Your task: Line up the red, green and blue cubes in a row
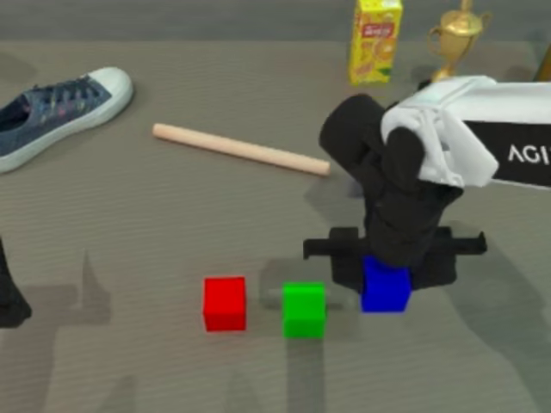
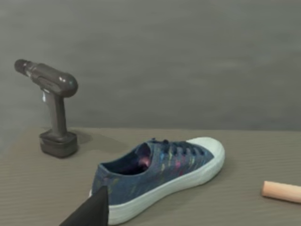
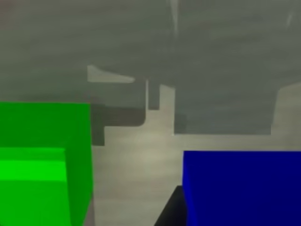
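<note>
The red cube (image 1: 225, 303) and the green cube (image 1: 304, 310) rest side by side on the table near its front, a small gap between them. The blue cube (image 1: 384, 292) is just right of the green one, a little farther back in the top view. My right gripper (image 1: 386, 268) comes down over it from above, shut on the blue cube, with dark fingers at both its sides. In the right wrist view a dark fingertip (image 3: 171, 209) lies against the blue cube (image 3: 242, 188), and the green cube (image 3: 42, 165) is beside it. My left gripper (image 1: 10, 301) is parked open at the left edge.
A wooden dowel (image 1: 241, 149) lies behind the cubes at mid-table. A blue sneaker (image 1: 60, 107) sits at the back left, and a juice carton (image 1: 375, 41) and a gold trophy (image 1: 459, 39) at the back right. The left wrist view shows a power drill (image 2: 54, 110) behind the sneaker.
</note>
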`<state>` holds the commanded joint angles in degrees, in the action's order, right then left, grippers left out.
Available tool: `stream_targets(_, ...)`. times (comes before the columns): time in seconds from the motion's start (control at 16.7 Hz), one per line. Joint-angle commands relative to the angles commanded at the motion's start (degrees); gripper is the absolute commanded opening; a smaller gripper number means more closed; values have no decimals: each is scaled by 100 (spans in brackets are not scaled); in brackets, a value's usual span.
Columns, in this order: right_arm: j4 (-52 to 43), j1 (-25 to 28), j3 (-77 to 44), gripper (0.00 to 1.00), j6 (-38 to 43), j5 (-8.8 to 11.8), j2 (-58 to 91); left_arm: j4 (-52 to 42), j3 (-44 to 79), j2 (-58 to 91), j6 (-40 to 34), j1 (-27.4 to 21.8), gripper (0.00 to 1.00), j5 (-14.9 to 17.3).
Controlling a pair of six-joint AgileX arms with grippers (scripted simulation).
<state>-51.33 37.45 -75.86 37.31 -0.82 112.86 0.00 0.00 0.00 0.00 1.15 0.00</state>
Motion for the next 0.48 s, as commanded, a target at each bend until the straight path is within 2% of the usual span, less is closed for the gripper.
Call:
stream_targets(0.18, 520, 16, 327, 0, 16, -17, 205, 0, 0, 0, 0, 0, 100, 0)
stream_targets(0.42, 578, 20, 367, 0, 21, -20, 236, 0, 0, 0, 0, 0, 100, 0)
stream_targets(0.48, 578, 20, 367, 8, 21, -20, 236, 0, 0, 0, 0, 0, 100, 0)
